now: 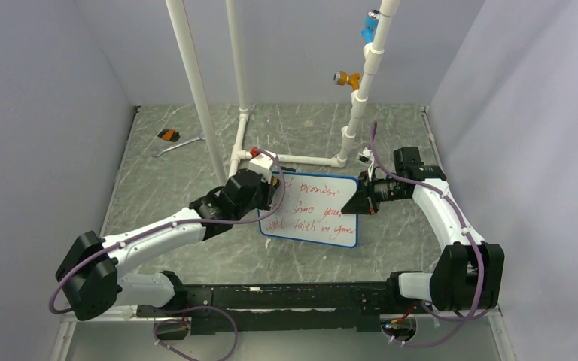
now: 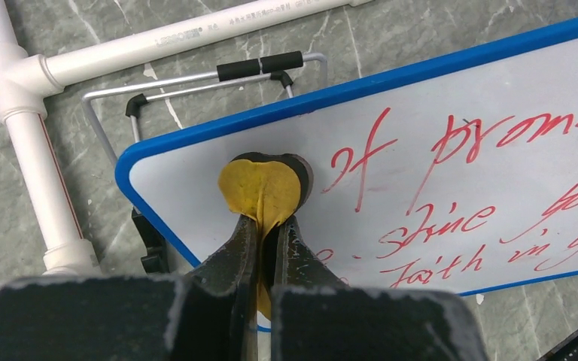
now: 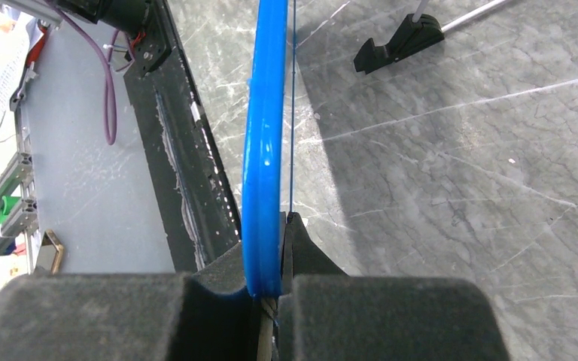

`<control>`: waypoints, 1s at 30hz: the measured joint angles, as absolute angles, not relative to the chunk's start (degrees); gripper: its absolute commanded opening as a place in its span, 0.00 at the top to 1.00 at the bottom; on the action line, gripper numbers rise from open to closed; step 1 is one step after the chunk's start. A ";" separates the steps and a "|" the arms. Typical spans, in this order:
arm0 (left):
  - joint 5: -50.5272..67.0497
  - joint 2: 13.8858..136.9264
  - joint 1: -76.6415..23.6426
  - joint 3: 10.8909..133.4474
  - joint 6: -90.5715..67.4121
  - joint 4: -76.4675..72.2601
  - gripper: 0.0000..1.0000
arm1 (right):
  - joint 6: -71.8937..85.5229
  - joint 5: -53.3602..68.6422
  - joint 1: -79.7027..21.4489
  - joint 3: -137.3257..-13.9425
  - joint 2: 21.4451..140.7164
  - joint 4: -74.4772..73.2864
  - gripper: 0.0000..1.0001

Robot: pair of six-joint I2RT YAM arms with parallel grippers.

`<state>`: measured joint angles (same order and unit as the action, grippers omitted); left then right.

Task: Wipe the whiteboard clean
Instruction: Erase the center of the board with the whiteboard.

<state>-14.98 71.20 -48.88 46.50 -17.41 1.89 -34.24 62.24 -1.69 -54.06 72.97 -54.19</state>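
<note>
Wiping is best done with the yellow pad point(image 2: 260, 188), pinched flat between the closed jaws of the left gripper point(image 2: 265, 222), pressed to the whiteboard point(image 1: 312, 209) and drawn from its upper left corner across the red writing point(image 2: 451, 143) in overlapping rows. The board, propped tilted on a wire stand point(image 2: 196, 75) at mid-table, is clamped by its blue frame point(image 3: 263, 113) in the right gripper point(image 3: 280, 226), so pressure should be held light against that grip. The grey marbled table point(image 1: 293, 124) is hemmed by white pipes point(image 1: 194, 75) just behind the board, and little room is judged to be left there for wide strokes.
</note>
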 measured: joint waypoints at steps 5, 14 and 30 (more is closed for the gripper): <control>-18.02 73.38 -53.01 47.20 -17.76 1.72 1.00 | -34.24 62.22 -1.69 -54.06 72.99 -54.37 1.00; -18.35 73.89 -53.15 47.09 -17.89 1.76 1.00 | -33.95 62.22 -1.65 -54.08 73.08 -54.39 1.00; -17.96 74.00 -55.44 46.22 -19.18 1.50 1.00 | -34.41 62.22 -1.67 -54.08 73.14 -54.59 1.00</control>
